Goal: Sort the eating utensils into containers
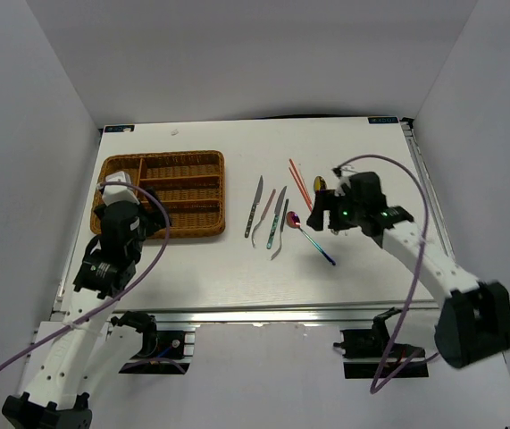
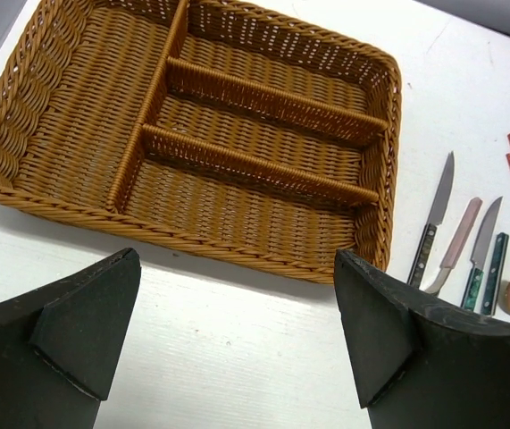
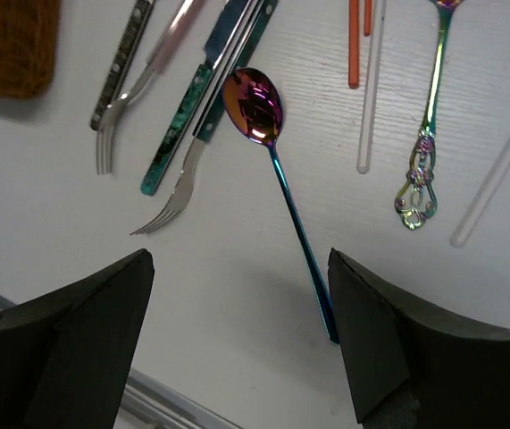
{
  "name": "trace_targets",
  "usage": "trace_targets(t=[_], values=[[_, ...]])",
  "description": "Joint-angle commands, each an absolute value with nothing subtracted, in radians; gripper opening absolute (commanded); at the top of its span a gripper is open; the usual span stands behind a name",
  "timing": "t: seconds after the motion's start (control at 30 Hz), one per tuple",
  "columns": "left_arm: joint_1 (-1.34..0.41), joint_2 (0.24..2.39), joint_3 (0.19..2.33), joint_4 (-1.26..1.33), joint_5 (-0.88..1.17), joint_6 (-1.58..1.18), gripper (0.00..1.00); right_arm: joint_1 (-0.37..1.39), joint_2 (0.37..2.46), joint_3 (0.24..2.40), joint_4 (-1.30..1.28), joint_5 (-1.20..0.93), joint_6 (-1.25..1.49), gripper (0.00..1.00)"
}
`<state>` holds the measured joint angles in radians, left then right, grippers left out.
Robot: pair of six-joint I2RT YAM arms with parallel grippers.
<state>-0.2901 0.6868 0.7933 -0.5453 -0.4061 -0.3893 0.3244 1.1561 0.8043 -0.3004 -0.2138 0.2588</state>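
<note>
One white table (image 1: 237,277) under everything. Two arms, a single gripper on each. One brown wicker tray (image 2: 380,170) at the table's far left, divided into four compartments: one crosswise section (image 2: 67,116), three long parallel ones beside it.

Left gripper (image 2: 237,295) spread wide, clasping nothing, poised just short of the tray's near rim. Right gripper (image 3: 239,286) slightly less wide, clasping nothing, poised over the cutlery.

Ten utensils loose on the table to the right of the tray, none inside it: two knives (image 2: 439,210), two forks (image 3: 161,214), two red-orange chopsticks (image 3: 354,54), two pale sticks (image 3: 368,107), one ornate spoon (image 3: 422,170), one rainbow spoon (image 3: 253,105).

Rainbow spoon flat on the table below the right gripper, bowl out beyond the fingertips, blue handle running back between the two fingers.
</note>
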Motion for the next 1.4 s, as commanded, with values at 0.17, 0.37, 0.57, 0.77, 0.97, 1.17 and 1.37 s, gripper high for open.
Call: trace_targets(t=[0.17,0.37,0.57,0.77,0.97,1.17,1.37], values=[[-0.288,0.729,0.792,-0.537,-0.387,-0.383,0.98,0.459,1.506,1.006,-0.445,0.058,0.038,0.60],[-0.288,0.745,0.792,-0.538,-0.380,-0.382,0.98,0.521,1.652,1.043,-0.436,0.095,0.006,0.48],[-0.288,0.758,0.790,-0.535,-0.370,-0.382,0.98,0.557,1.749,1.054,-0.411,0.103,0.005,0.43],[-0.288,0.761,0.788,-0.537,-0.367,-0.379,0.98,0.558,1.813,1.052,-0.420,0.088,0.006,0.30],[-0.288,0.761,0.792,-0.538,-0.368,-0.379,0.98,0.561,1.830,1.045,-0.466,0.058,0.011,0.10],[-0.288,0.762,0.795,-0.541,-0.373,-0.380,0.98,0.577,1.715,1.046,-0.495,0.066,0.032,0.00],[-0.288,0.735,0.796,-0.548,-0.413,-0.390,0.98,0.629,1.608,1.149,-0.505,0.011,0.006,0.00]])
